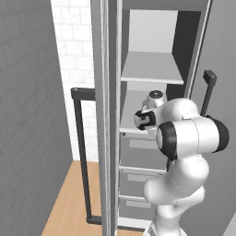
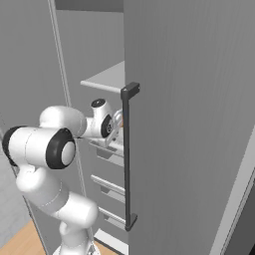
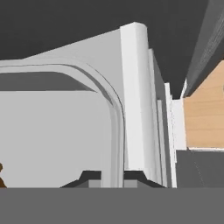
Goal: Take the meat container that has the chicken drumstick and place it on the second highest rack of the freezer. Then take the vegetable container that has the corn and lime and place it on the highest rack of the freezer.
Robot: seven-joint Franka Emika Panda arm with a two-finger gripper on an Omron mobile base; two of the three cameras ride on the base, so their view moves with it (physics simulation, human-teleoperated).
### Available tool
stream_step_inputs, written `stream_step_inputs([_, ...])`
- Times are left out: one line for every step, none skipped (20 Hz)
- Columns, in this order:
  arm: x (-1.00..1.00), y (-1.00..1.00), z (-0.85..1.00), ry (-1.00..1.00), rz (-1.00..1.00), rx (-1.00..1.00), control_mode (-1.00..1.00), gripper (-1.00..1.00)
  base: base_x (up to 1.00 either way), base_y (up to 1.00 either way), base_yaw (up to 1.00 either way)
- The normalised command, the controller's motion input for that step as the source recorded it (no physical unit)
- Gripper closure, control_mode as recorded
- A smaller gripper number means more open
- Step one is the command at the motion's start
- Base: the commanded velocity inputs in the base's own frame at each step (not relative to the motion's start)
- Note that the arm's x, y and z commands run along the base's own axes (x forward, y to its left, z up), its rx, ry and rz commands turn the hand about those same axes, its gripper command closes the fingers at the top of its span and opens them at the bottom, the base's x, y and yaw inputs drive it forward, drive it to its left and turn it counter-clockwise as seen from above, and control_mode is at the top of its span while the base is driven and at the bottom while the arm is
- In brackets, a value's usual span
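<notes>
Pincer [image 3: 112,178] is clamped narrow on the rim of the meat container [image 3: 61,140], a white tray whose wall runs between the fingertips [image 3: 91,176], with a sliver of the brown chicken drumstick [image 3: 1,177] at the far left of the pincer inside the tray. Arm reaches into the open freezer [image 1: 152,115] at the level of the second highest rack [image 1: 133,108], the highest rack [image 1: 150,69] above the pincer, the grey drawers [image 1: 140,161] below it, and the black door handle [image 2: 128,154] just right of the wrist.
</notes>
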Motion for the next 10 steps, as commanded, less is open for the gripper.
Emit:
stream_step_inputs([0.56, -0.01, 0.0, 0.0, -0.03, 0.0, -1.0, 1.0, 0.0, 0.0, 0.0])
stream_step_inputs([0.56, -0.06, 0.0, 0.0, -0.02, 0.0, -1.0, 1.0, 0.0, 0.0, 0.0])
stream_step_inputs([0.52, -0.09, 0.0, 0.0, -0.01, 0.0, -1.0, 1.0, 0.0, 0.0, 0.0])
stream_step_inputs([0.47, -0.15, -0.03, 0.0, 0.0, 0.0, -1.0, 1.0, 0.0, 0.0, 0.0])
stream_step_inputs([0.43, -0.17, -0.09, 0.0, 0.0, 0.0, -1.0, 1.0, 0.0, 0.0, 0.0])
stream_step_inputs([0.39, -0.2, -0.15, 0.0, 0.0, 0.0, -1.0, 1.0, 0.0, 0.0, 0.0])
stream_step_inputs([0.35, -0.21, -0.2, 0.0, 0.0, 0.0, -1.0, 1.0, 0.0, 0.0, 0.0])
stream_step_inputs([0.29, -0.22, -0.22, 0.0, 0.0, 0.0, -1.0, 1.0, 0.0, 0.0, 0.0])
stream_step_inputs([0.2, -0.21, -0.33, 0.0, 0.0, 0.0, -1.0, 1.0, 0.0, 0.0, 0.0])
stream_step_inputs([0.19, -0.18, -0.37, 0.0, 0.0, 0.0, -1.0, 1.0, 0.0, 0.0, 0.0])
